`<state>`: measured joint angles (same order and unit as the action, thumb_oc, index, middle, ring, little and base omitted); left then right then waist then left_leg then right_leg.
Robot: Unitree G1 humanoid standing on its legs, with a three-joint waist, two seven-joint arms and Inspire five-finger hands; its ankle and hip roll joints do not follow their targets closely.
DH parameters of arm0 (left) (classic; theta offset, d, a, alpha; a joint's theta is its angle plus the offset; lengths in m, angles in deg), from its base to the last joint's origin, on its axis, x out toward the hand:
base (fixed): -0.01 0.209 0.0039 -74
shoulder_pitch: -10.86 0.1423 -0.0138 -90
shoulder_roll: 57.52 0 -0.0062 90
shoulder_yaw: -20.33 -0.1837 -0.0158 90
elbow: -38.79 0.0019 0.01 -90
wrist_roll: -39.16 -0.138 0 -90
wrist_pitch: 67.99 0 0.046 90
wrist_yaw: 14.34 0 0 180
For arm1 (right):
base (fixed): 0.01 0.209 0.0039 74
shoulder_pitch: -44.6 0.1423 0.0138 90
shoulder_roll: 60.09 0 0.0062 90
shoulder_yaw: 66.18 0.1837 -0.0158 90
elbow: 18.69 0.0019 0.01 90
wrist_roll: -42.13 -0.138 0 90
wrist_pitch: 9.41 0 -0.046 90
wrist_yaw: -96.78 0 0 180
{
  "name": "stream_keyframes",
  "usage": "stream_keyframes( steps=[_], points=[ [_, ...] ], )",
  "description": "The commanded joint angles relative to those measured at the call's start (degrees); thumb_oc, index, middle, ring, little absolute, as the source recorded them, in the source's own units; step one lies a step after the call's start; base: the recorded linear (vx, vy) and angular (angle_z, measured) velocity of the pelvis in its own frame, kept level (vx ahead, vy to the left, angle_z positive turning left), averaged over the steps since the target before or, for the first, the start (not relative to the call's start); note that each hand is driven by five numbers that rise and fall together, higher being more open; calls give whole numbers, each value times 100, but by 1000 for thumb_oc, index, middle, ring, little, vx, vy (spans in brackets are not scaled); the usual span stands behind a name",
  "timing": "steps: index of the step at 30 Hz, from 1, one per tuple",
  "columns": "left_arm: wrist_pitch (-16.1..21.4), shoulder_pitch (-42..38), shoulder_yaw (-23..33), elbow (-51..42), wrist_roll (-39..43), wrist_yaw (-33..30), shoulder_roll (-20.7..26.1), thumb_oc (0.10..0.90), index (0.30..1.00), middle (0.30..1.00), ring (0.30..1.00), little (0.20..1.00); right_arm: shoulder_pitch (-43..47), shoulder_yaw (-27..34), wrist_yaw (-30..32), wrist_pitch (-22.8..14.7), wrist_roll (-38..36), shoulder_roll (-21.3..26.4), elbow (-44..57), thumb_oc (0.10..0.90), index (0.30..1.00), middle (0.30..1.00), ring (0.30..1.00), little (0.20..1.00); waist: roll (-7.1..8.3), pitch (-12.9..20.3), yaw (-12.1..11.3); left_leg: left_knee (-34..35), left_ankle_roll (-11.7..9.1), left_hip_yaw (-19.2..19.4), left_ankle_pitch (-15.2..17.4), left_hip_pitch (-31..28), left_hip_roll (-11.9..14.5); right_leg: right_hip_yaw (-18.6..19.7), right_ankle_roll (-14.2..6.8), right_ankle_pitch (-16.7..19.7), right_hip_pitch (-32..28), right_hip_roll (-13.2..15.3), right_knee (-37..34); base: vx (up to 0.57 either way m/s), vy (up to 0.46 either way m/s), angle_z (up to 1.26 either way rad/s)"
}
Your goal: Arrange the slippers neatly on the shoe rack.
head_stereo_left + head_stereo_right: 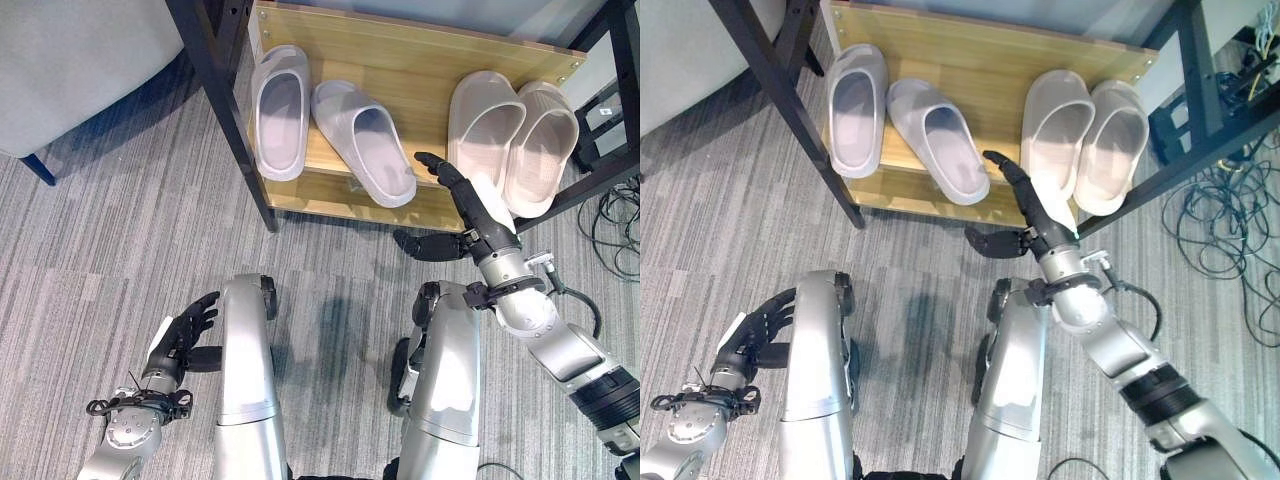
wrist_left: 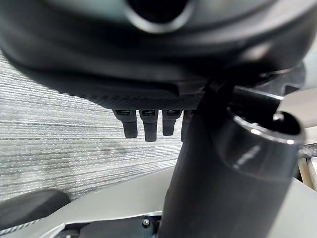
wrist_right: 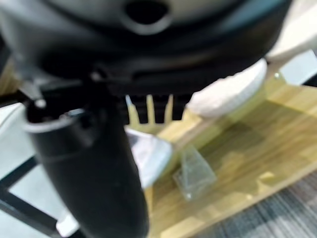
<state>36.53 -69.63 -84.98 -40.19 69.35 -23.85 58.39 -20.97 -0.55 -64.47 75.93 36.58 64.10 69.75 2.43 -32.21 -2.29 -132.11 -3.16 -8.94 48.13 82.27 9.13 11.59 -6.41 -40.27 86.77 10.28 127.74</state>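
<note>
Left hand [image 1: 185,330] low over the carpet [image 1: 100,230], well short of the rack [image 1: 400,60], fingers loosely spread, holding nothing; right hand [image 1: 470,205] at the rack's front edge, fingers straight, thumb out, empty, just beside the beige pair [image 1: 510,135]; that pair sits side by side on the rack's right; grey pair [image 1: 320,125] on its left, inner one skewed, heel near the edge; risk: a sideways nudge pushes it off the rack.

Bright, even indoor light casts soft shadows on the carpet [image 1: 120,250]; the right wrist view is blurred close up.
</note>
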Motion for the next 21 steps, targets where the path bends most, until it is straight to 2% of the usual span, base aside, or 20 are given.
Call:
stream_keyframes(
  steps=[1, 21],
  points=[
    [6, -1663, 185, 206, -152, -1005, -710, 800, 900, 900, 900, 900, 602, 186, 83, -273, 150, -6, 332, 800, 900, 900, 900, 900, 138, 241, 390, 404, 527, 921, -524, 768, -8, -212, 921, -24, 319, 400, 50, 0, 0, 0],
    [3, -1630, 211, 174, -129, -1033, -714, 800, 900, 900, 900, 900, 789, -155, -109, -300, 195, -560, 670, 800, 900, 900, 900, 900, 121, 241, 347, 453, 521, 915, -529, 768, -18, -252, 927, -4, 319, 369, -10, 0, 0, 0]
  ],
)
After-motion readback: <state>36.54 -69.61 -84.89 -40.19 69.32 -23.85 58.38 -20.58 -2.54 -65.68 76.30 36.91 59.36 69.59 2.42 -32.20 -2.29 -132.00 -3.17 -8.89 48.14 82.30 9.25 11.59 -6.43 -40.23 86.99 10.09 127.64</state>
